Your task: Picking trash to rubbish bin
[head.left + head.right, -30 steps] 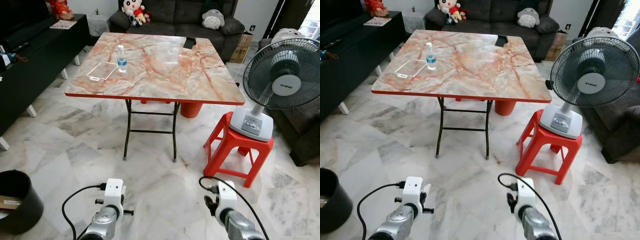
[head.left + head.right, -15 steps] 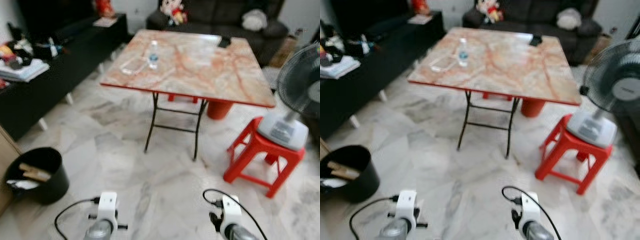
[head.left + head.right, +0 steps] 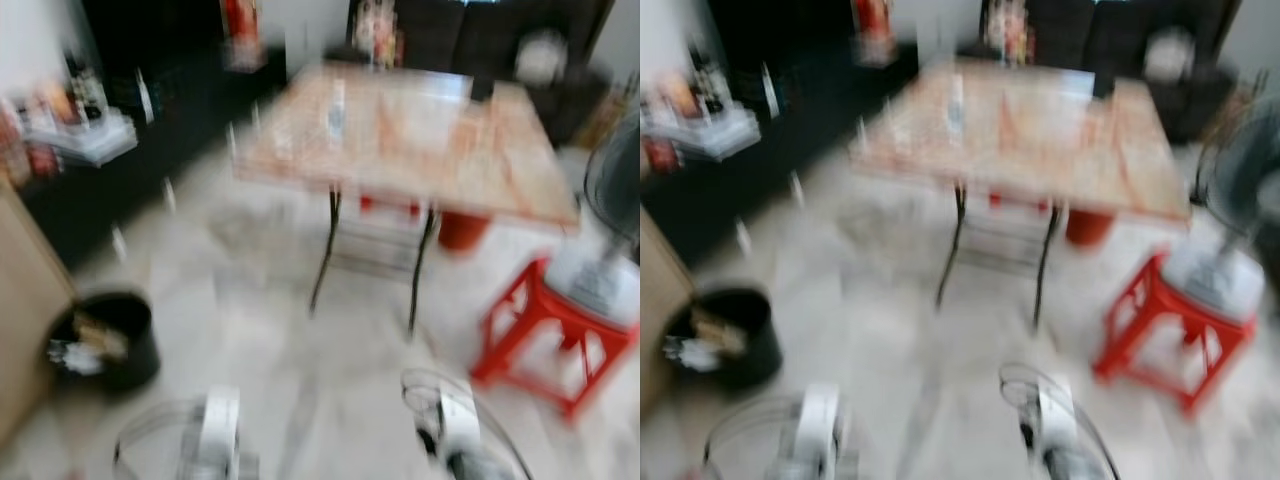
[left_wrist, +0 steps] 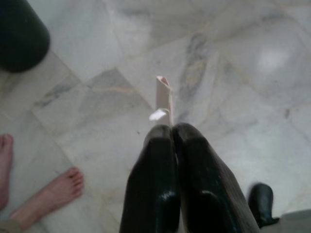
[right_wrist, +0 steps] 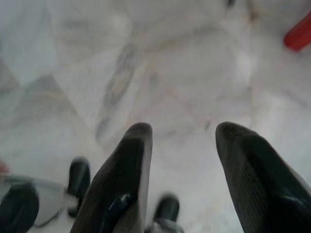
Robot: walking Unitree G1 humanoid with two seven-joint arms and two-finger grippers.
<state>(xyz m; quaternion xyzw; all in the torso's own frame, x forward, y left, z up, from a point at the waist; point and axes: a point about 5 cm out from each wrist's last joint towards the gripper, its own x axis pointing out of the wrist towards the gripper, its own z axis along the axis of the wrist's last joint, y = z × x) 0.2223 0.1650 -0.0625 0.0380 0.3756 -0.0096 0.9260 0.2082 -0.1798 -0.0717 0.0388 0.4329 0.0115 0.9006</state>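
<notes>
Pinching a pale paper scrap (image 4: 164,97): left end effector (image 4: 173,130), above marble floor (image 4: 233,63). Right end effector (image 5: 182,133) spread. Black rubbish bin (image 3: 105,340) floor-left.

Blurred head views look down across the table (image 3: 420,150) and bin (image 3: 105,340); wrist views face marble floor (image 4: 243,63) closely.

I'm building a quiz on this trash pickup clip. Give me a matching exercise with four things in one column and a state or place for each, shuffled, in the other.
Things:
1. left gripper
2. right gripper
3. black bin
4. fan

States or places:
A. on the red stool
B. fingers apart, nothing between them
C. on the floor at the robot's left, with rubbish in it
D. shut on a pale scrap of paper

Pairs: 1-D, 2-B, 3-C, 4-A
</notes>
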